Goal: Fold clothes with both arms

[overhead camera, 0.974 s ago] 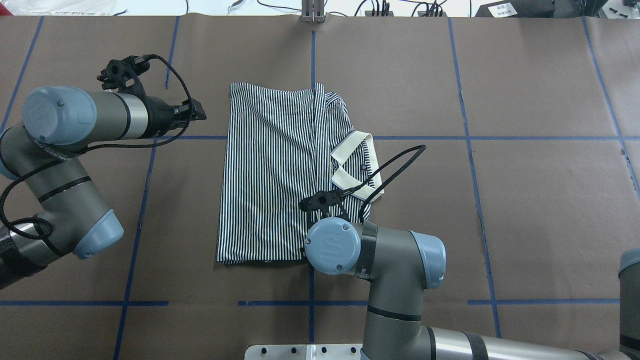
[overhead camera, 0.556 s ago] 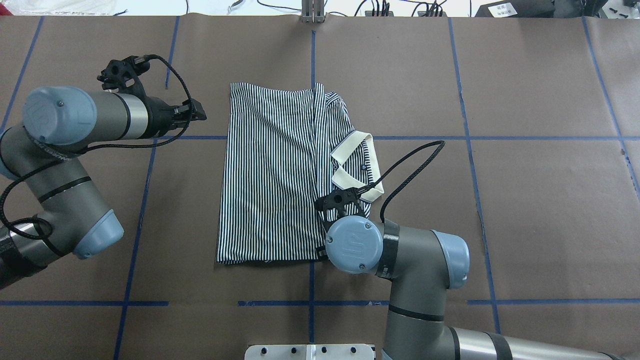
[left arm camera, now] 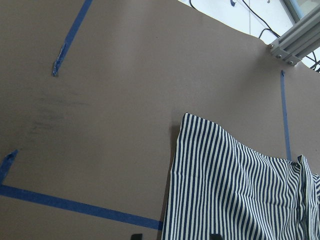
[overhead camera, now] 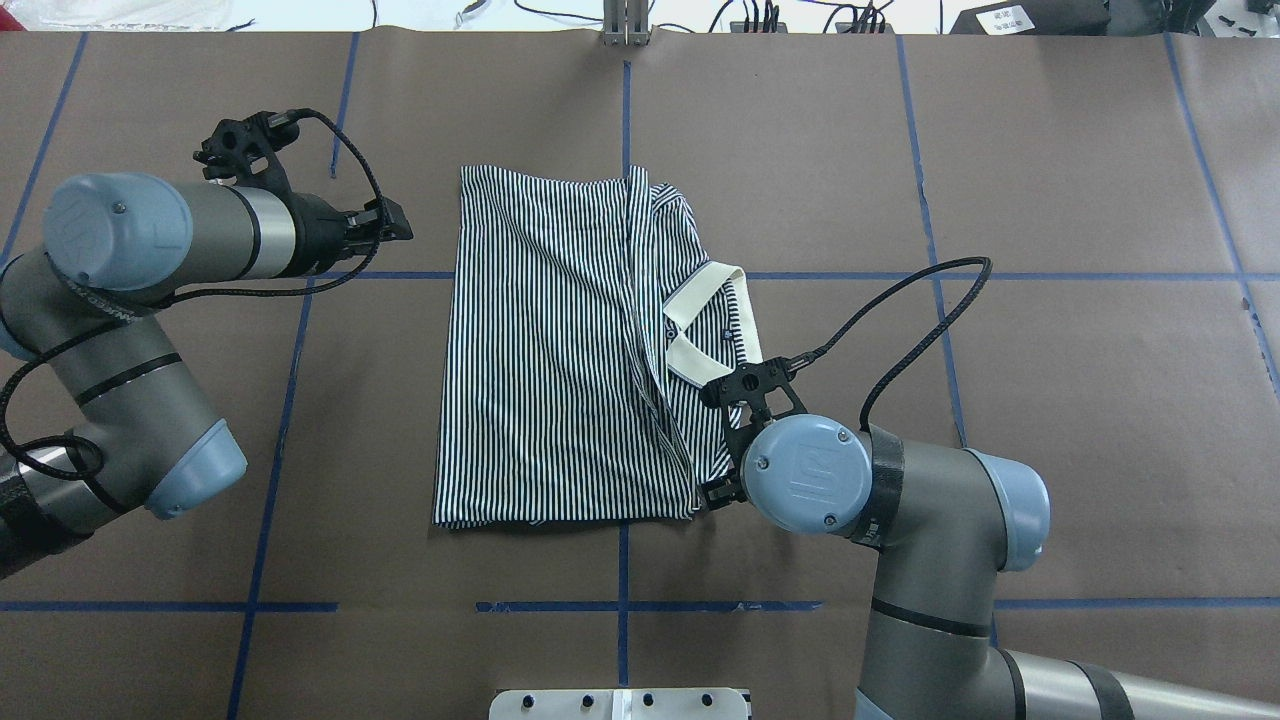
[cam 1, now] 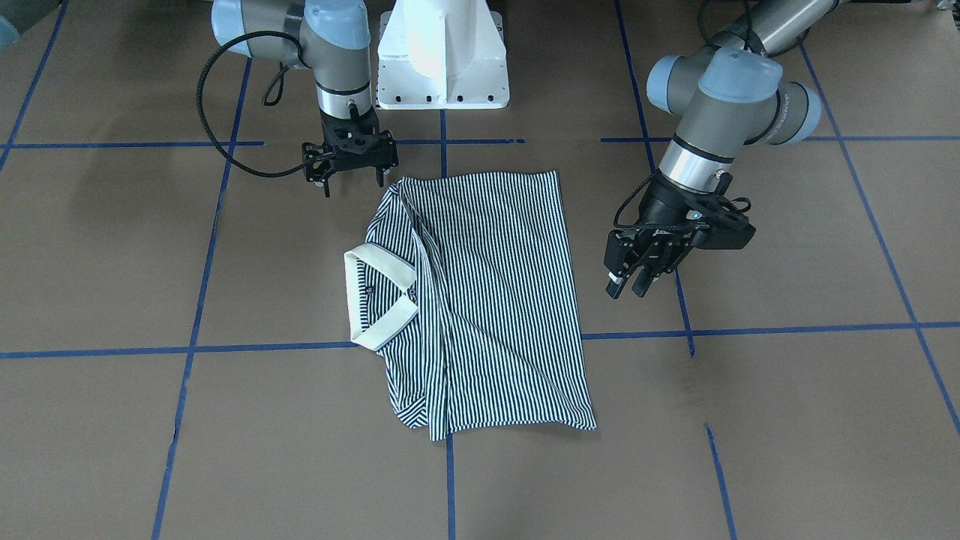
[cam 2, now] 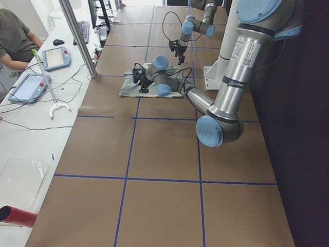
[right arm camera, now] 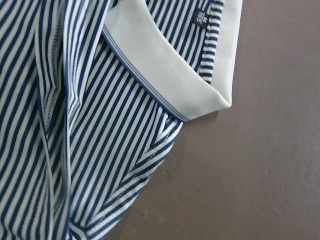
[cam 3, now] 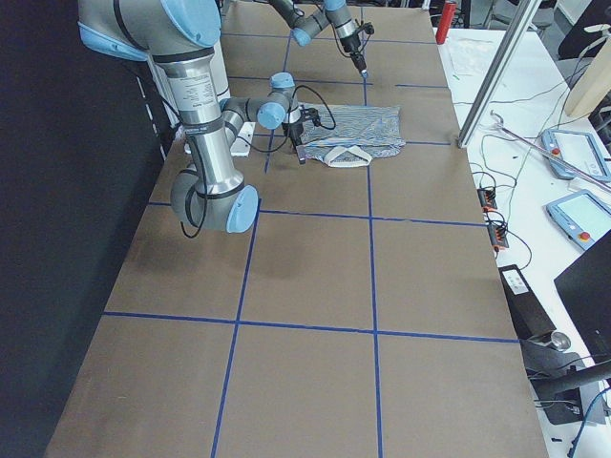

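The striped polo shirt [overhead camera: 560, 350] lies flat in the middle of the table, folded lengthwise. Its cream collar [overhead camera: 706, 325] points to the table's right. My right gripper [cam 1: 352, 182] hangs open and empty just off the shirt's near right corner; in the overhead view its wrist [overhead camera: 808, 487] hides it. The right wrist view looks down on the collar [right arm camera: 170, 75] and the striped edge. My left gripper [overhead camera: 398, 221] hovers to the left of the shirt's far left corner, apart from the cloth. Its fingers stand apart and hold nothing. That corner [left arm camera: 200, 135] shows in the left wrist view.
Blue tape lines [overhead camera: 300, 330] cross the brown table cover. The white pedestal base [cam 1: 442, 60] stands at the near edge. An aluminium post [overhead camera: 625, 25] and cables sit at the far edge. A person [cam 2: 15, 41] with tablets sits beyond that edge.
My right arm has slid to the right along the shirt's near edge, from over the cloth to its near right corner. The left arm and the shirt have not moved.
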Robot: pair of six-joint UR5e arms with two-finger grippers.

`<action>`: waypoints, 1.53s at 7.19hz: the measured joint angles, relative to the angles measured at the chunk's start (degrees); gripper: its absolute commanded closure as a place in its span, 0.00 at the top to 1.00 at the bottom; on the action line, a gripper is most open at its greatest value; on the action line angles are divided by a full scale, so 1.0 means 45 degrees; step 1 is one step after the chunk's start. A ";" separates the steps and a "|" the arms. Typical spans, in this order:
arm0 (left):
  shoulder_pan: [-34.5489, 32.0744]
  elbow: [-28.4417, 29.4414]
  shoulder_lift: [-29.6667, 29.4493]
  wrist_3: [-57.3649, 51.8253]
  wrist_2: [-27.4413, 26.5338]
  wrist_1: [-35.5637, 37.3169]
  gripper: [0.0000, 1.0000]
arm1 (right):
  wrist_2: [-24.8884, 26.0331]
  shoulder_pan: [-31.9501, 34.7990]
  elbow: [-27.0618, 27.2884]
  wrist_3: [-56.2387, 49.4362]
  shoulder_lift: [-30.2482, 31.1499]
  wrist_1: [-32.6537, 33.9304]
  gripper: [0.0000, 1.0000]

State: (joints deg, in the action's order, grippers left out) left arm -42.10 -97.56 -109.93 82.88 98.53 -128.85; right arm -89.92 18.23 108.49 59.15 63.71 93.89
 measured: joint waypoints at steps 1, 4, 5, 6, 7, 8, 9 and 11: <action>0.0000 -0.0018 0.0008 0.0000 -0.0001 0.0000 0.54 | -0.0023 0.0252 -0.0198 0.0047 -0.0441 -0.0024 1.00; -0.0005 -0.0037 0.0015 0.0017 -0.0001 0.0000 0.54 | -0.0011 0.0795 -0.2565 0.0107 -0.2977 -0.0136 1.00; -0.0004 -0.0037 0.0021 0.0019 0.0003 0.0000 0.55 | -0.0002 0.0821 -0.3348 0.0109 -0.3552 -0.0254 1.00; -0.0001 -0.0044 0.0028 0.0019 0.0012 0.0000 0.55 | -0.0007 0.0825 -0.3872 0.0065 -0.3797 -0.0437 1.00; 0.0000 -0.0050 0.0064 0.0020 0.0016 0.0000 0.55 | -0.0042 0.0844 -0.4138 -0.0033 -0.3832 -0.0552 1.00; 0.0000 -0.0061 0.0114 0.0020 0.0017 0.0000 0.55 | -0.0085 0.0863 -0.4249 -0.0108 -0.3746 -0.0610 1.00; -0.0001 -0.0069 0.0139 0.0020 0.0018 0.0000 0.55 | -0.0109 0.0885 -0.4286 -0.0140 -0.3614 -0.0640 1.00; -0.0001 -0.0131 0.0150 0.0020 0.0018 -0.0005 0.55 | -0.0152 0.0959 -0.4089 -0.0323 -0.2914 -0.0806 1.00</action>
State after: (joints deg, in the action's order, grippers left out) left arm -42.10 -98.15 -109.26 82.97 98.61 -128.87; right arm -90.61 22.54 90.09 57.70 50.60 90.27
